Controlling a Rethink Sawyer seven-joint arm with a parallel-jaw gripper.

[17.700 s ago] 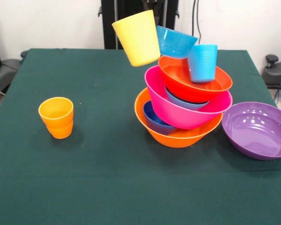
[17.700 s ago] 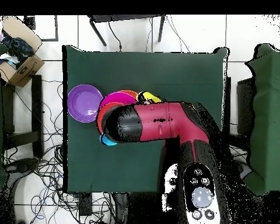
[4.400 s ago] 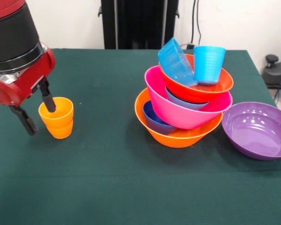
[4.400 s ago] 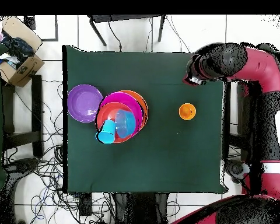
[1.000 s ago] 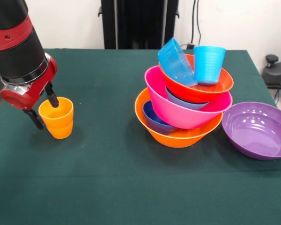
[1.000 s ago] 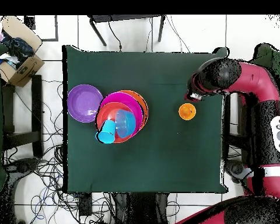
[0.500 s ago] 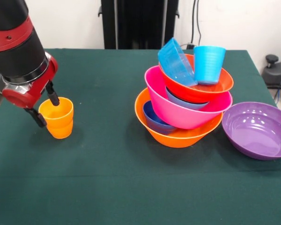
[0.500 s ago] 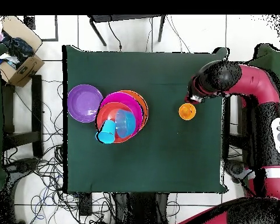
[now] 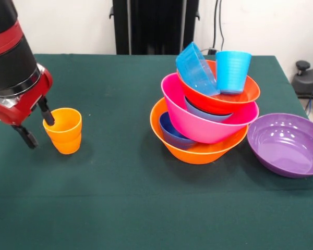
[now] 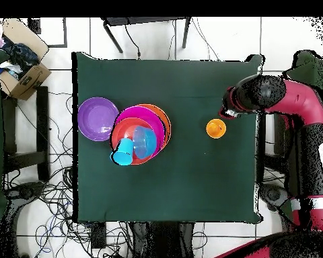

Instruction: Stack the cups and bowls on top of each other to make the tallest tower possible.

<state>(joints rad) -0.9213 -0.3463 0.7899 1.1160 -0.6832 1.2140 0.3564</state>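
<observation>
My gripper [image 9: 36, 126] hangs with its two fingers spread apart, just beside the orange cup [image 9: 63, 130], gripping nothing. The orange cup stands upright on the green table [image 9: 120, 198], well apart from the tower [image 9: 206, 117]. Atop the tower lean the teal bowl [image 9: 196, 69] and light blue cup [image 9: 231, 71]. The purple bowl [image 9: 287, 144] lies just beside the tower's base.
</observation>
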